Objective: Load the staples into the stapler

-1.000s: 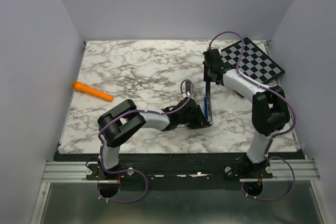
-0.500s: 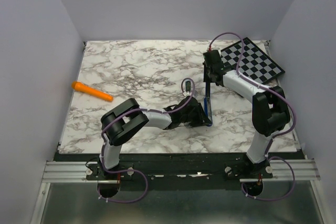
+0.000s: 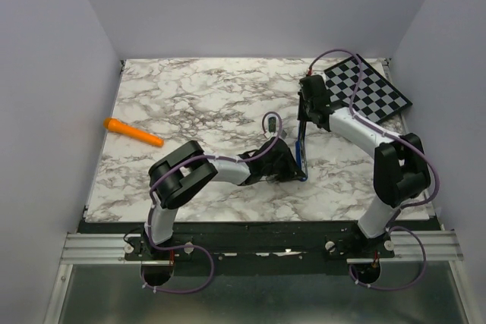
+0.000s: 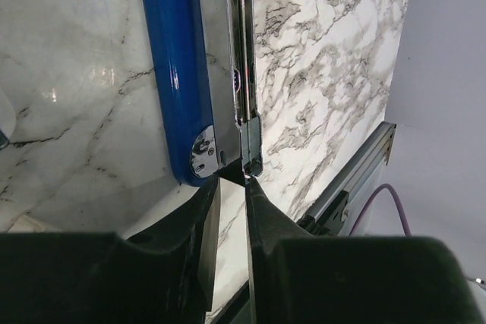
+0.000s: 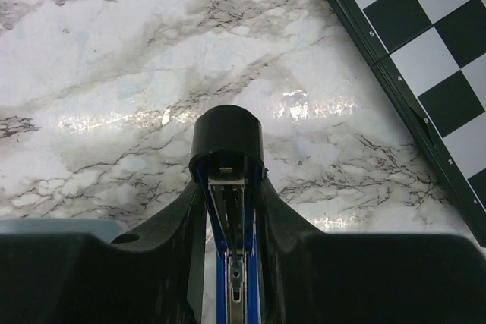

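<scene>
The stapler (image 3: 301, 149) lies lengthwise on the marble table, right of centre. My right gripper (image 3: 307, 116) is shut on its far end. In the right wrist view the fingers press both blue sides just behind the black end cap (image 5: 226, 138). My left gripper (image 3: 295, 171) is at the near end. There the left wrist view shows the dark blue base (image 4: 178, 73) and the silvery channel (image 4: 228, 51). The left gripper (image 4: 231, 185) has its jaws a narrow gap apart, with bare table showing between them. Its right fingertip (image 4: 252, 187) touches the channel's end. The staples are out of view.
An orange pen-like stick (image 3: 134, 133) lies at the table's left. A checkerboard (image 3: 368, 89) (image 5: 425, 43) sits at the back right corner, close to my right gripper. The metal rail (image 4: 357, 180) marks the table's near edge, just behind my left gripper.
My left gripper has edged right up to the stapler's near end and its jaws have narrowed. The right arm's elbow has swung right. The stapler has stayed in place.
</scene>
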Controlling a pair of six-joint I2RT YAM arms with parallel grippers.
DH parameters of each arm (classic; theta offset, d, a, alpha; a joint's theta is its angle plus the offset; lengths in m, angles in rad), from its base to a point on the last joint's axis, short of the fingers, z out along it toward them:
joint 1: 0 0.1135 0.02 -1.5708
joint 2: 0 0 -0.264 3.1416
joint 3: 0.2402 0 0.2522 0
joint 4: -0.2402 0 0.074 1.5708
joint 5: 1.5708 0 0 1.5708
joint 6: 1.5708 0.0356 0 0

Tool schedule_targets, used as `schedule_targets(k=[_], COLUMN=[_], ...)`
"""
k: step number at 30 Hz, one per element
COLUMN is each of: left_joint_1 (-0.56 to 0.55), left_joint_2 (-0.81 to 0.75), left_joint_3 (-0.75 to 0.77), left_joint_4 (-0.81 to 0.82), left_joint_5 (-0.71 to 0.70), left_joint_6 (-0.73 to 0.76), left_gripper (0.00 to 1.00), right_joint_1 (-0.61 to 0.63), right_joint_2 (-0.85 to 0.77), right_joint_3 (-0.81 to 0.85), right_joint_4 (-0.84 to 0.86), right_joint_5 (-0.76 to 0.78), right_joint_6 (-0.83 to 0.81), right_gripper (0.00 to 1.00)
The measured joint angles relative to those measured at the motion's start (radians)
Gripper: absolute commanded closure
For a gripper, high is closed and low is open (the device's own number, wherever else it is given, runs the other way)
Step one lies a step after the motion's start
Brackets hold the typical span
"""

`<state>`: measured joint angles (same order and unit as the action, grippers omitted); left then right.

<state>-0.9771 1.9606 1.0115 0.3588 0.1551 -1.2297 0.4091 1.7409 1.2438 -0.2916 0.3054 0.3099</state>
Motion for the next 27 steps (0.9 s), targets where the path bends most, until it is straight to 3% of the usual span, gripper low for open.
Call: schedule_targets(k=[16,27], left_joint_1=[0.011,0.012], left_joint_2=[0.021,0.022], left_joint_3=[0.022,0.019], left_joint_4=[0.000,0.002], left_joint_5=[0.037,0.063], left_joint_6=[-0.016,-0.017], left_gripper=[0.80,0.80], right_joint_1=[0.000,0.038], right_joint_2=[-0.259,-0.398], right_joint_3=[-0.214,-0.304], right_joint_4=[0.015,-0.076], right_joint_5=[-0.067,-0.106], right_joint_6=[0.032,0.111], right_gripper=[0.88,0.77])
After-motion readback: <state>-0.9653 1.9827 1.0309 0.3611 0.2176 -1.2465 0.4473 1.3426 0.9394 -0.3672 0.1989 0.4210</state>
